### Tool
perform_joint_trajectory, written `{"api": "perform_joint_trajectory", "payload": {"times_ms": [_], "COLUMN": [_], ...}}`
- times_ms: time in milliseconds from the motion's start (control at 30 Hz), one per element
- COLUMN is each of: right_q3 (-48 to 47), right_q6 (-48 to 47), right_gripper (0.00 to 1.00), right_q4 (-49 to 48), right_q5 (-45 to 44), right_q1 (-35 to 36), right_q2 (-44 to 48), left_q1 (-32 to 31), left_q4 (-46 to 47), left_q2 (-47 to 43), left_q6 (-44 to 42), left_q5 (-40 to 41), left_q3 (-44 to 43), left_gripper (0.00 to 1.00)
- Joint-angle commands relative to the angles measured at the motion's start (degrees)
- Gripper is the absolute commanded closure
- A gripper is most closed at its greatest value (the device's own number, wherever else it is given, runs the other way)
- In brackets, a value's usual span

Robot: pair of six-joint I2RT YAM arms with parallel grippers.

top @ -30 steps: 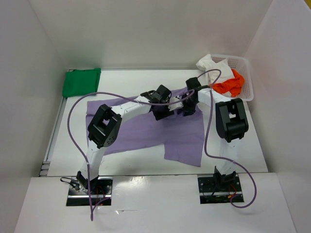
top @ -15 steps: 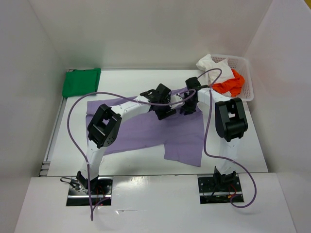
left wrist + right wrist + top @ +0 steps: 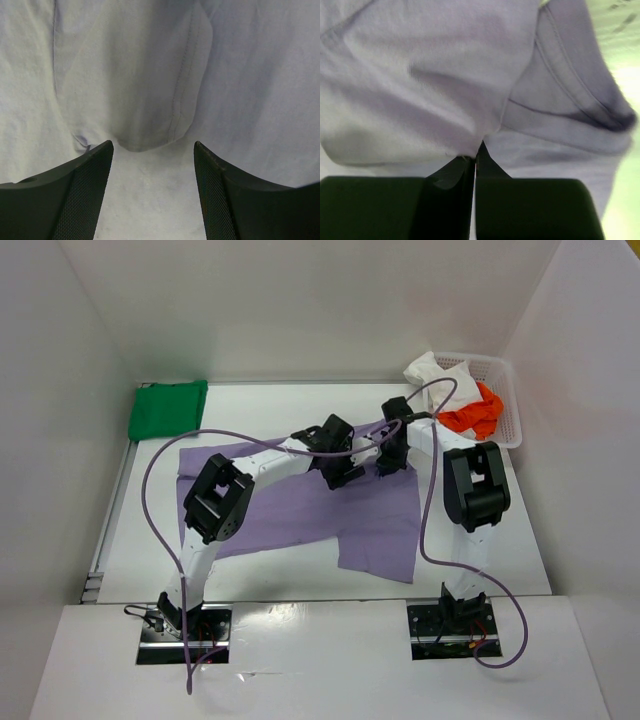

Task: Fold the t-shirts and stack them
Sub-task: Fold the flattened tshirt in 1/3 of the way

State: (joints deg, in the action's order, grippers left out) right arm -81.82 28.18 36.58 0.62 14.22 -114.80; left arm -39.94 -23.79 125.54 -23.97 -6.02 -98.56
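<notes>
The lavender-purple t-shirt (image 3: 300,505) lies spread on the table's middle. My left gripper (image 3: 345,472) is open just above its upper part; the cloth (image 3: 150,90) shows a stitched fold between the jaws. My right gripper (image 3: 388,462) is shut on a pinch of the same shirt (image 3: 445,100) near its top edge. The green t-shirt (image 3: 166,408) lies folded at the back left. The white t-shirt (image 3: 434,371) and the orange-red t-shirt (image 3: 474,412) sit in the basket at the back right.
A white mesh basket (image 3: 510,400) stands at the back right against the wall. White walls close the table on three sides. Purple cables loop over both arms.
My right gripper has moved a little to the right and shut on the lavender cloth. My left gripper has shifted slightly to the right.
</notes>
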Motion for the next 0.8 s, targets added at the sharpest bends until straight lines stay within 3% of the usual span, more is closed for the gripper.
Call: {"api": "perform_joint_trajectory", "payload": {"times_ms": [0, 167, 533, 567, 600, 633, 700, 767], "right_q3": [-5.4, -7.4, -10.1, -10.7, -11.3, -11.3, -10.8, -8.3], "right_q6": [-3.9, -6.9, -7.1, -6.5, -6.5, -6.5, -5.9, -5.9], "right_gripper": [1.0, 1.0, 0.93, 0.9, 0.68, 0.6, 0.54, 0.54], "right_q4": [7.3, 16.6, 20.5, 20.5, 20.5, 19.9, 19.3, 17.5], "right_q5": [-3.3, -6.2, -14.7, -14.7, -15.6, -16.1, -17.1, -15.8], "right_q1": [0.3, 0.3, -0.2, -0.2, -0.2, -0.2, -0.2, -0.2], "right_q2": [4.8, 2.2, 0.5, 0.5, 0.5, 1.2, 1.8, 3.4], "left_q1": [-0.7, -0.7, -0.7, -0.7, -0.7, -0.7, -0.7, -0.7], "left_q4": [0.0, -0.6, -1.7, -1.7, -1.7, -1.7, -1.7, -2.2], "left_q2": [0.9, 0.9, 0.3, 0.3, 0.3, 0.3, 0.3, 0.3], "left_q6": [0.3, 0.3, -0.2, -0.2, -0.2, -0.2, -0.2, 0.5], "left_q5": [-1.5, -1.5, -0.5, -0.5, -0.5, -0.5, -0.5, -1.9], "left_q3": [-2.3, -2.9, -2.9, -2.9, -2.9, -2.9, -2.9, -4.0], "left_gripper": [0.27, 0.27, 0.27, 0.27, 0.27, 0.27, 0.27, 0.27]}}
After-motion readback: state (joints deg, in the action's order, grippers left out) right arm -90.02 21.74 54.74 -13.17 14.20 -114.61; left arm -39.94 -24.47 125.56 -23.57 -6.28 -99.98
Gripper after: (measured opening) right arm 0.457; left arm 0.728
